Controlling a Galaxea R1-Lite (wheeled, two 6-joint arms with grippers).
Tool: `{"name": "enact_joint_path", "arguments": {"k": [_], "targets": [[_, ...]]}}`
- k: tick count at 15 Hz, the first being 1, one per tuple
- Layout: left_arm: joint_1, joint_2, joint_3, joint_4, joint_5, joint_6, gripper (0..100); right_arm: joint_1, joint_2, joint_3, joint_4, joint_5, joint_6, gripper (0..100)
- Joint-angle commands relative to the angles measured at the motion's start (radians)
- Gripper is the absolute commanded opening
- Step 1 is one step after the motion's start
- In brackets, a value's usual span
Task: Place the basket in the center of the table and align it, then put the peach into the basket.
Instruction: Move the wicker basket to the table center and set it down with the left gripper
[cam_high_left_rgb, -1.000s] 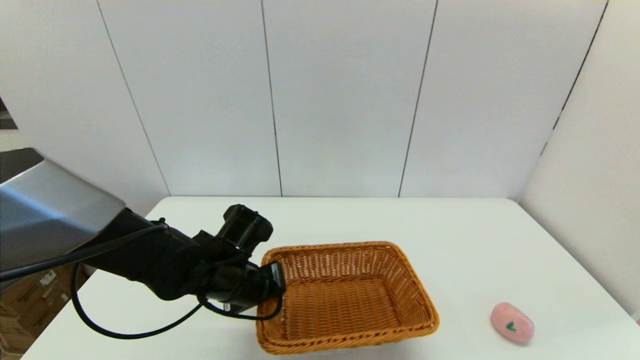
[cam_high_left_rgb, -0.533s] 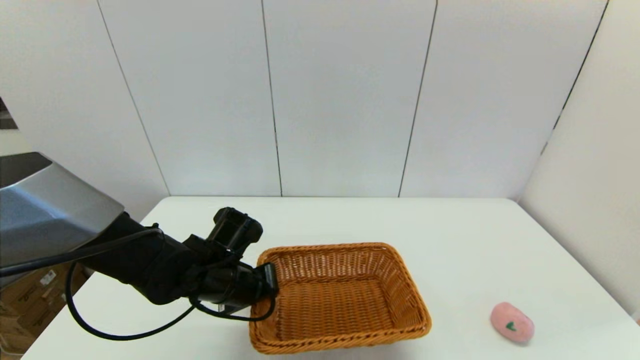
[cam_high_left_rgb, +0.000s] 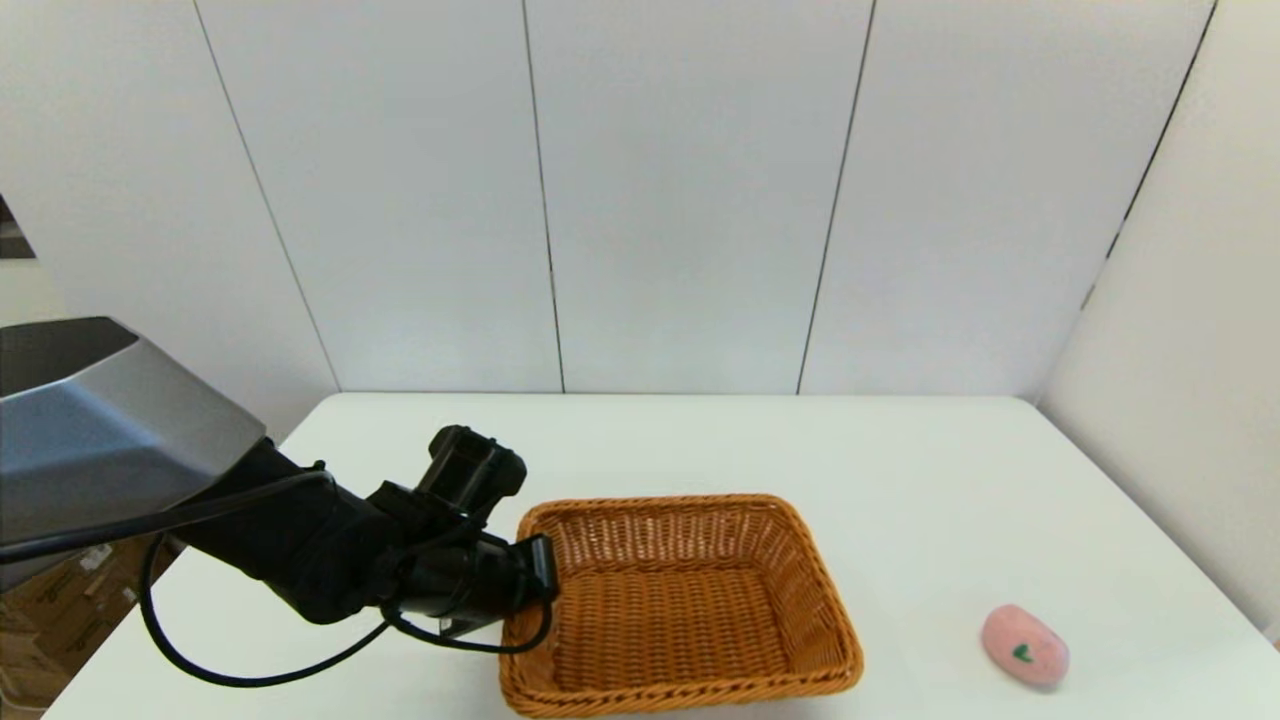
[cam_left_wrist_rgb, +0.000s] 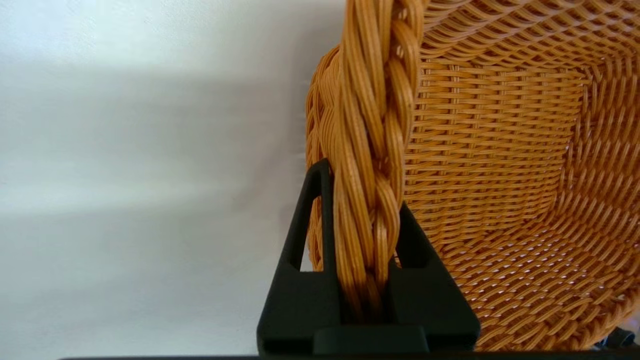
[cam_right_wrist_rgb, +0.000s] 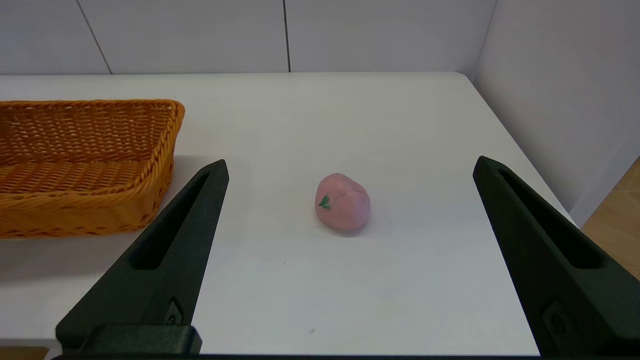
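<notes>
The orange-brown wicker basket (cam_high_left_rgb: 690, 610) sits near the front middle of the white table (cam_high_left_rgb: 900, 470), its sides roughly square to the table edges. My left gripper (cam_high_left_rgb: 535, 585) is shut on the basket's left braided rim (cam_left_wrist_rgb: 372, 150), with one finger on each side of the braid. Far to the right, close to the front edge, the pink peach (cam_high_left_rgb: 1024, 645) lies on the table. In the right wrist view the peach (cam_right_wrist_rgb: 343, 201) lies ahead of my right gripper (cam_right_wrist_rgb: 350, 167), which is open and empty, and the basket (cam_right_wrist_rgb: 85, 165) stands off to one side.
White wall panels rise behind the table and along its right side (cam_high_left_rgb: 1180, 330). Cardboard boxes (cam_high_left_rgb: 60, 600) show beyond the table's left edge. A black cable (cam_high_left_rgb: 240, 665) loops under my left arm.
My left gripper has dragged the basket a little to the left and nearer the front edge, turning it squarer to the table. The peach has stayed put.
</notes>
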Motion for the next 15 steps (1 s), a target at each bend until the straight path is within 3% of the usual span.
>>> {"name": "enact_joint_path", "arguments": {"k": [1,12,13,15], "targets": [[0.001,0.006,0.013,-0.018,-0.001,0.003,0,0.0,0.0,0.0,0.0,0.0,0.0,100],[0.009,0.029,0.016,-0.029,-0.001,0.003,0,0.0,0.0,0.0,0.0,0.0,0.0,100],[0.009,0.031,0.016,-0.029,0.001,0.003,100,0.0,0.0,0.0,0.0,0.0,0.0,100],[0.013,0.029,0.016,-0.033,0.001,0.005,100,0.0,0.0,0.0,0.0,0.0,0.0,100]]}}
